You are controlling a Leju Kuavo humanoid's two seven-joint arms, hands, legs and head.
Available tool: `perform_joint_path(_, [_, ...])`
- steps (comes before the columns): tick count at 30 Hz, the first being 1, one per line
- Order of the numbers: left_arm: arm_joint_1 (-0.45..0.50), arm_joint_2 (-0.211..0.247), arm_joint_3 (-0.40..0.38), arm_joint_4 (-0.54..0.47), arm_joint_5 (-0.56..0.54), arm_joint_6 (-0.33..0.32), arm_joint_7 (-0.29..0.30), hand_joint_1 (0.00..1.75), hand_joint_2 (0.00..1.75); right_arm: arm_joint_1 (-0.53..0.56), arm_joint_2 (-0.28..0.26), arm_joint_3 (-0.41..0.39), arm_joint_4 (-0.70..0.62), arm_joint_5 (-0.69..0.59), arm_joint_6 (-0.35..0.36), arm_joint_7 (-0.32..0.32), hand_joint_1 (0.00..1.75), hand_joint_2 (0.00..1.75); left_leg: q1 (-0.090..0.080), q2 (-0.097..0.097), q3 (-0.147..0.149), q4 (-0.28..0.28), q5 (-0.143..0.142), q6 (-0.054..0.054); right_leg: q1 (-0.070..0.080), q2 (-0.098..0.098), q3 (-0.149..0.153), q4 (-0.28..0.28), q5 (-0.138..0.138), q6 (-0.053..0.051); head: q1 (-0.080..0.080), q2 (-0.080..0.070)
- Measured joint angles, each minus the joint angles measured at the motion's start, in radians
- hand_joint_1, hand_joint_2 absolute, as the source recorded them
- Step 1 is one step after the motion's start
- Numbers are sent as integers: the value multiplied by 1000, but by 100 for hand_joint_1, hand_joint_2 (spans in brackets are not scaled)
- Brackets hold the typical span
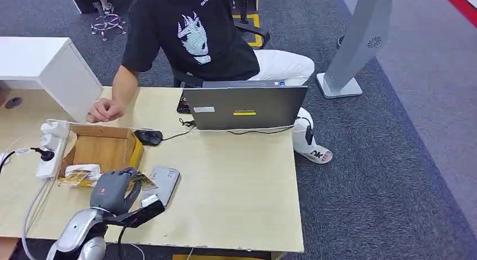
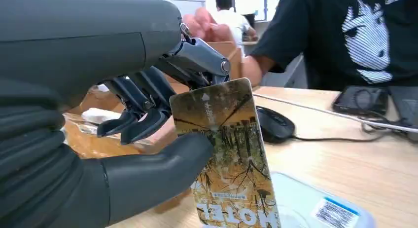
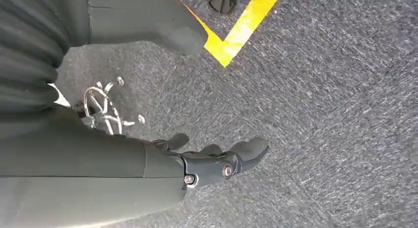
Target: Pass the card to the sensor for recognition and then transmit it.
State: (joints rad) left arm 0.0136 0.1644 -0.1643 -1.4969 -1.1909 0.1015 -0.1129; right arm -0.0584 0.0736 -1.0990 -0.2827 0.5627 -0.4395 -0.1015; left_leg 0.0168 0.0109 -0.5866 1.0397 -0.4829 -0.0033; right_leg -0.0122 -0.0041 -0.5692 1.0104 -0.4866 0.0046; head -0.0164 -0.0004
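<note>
Card [image 2: 231, 154] pinched upright between my left hand's [image 1: 114, 190] thumb and fingers [image 2: 143, 122], just above the grey sensor [image 1: 163, 182] on the tabletop [image 1: 236, 187]. Recognition step is in hand; next, I judge, comes passing it to the person [image 1: 191, 35]. My right hand [image 3: 207, 164] hangs empty, fingers loosely apart.

Right hand [image 3: 197, 164] hangs over grey carpet [image 3: 320, 114], holding nothing, fingers [image 3: 249, 151] apart and loosely extended. Yellow tape corner [image 3: 236, 33] on the floor. Chrome chair base [image 3: 106, 109] nearby.
</note>
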Motion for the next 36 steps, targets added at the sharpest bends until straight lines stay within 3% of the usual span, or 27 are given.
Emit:
perform_joint_path(9, [-6, -6, -46, 12, -15, 6, 0, 175, 175, 0, 2, -5, 0, 14, 0, -2, 0, 175, 0, 0, 0, 0, 0, 0, 0, 0, 0, 0, 0, 0, 0, 0])
perform_joint_path(36, [-28, 5, -55, 61, -21, 0, 40, 175, 175, -1, 8, -31, 0, 56, 1, -1, 0, 175, 0, 0, 0, 0, 0, 0, 0, 0, 1, 0, 0, 0, 0, 0])
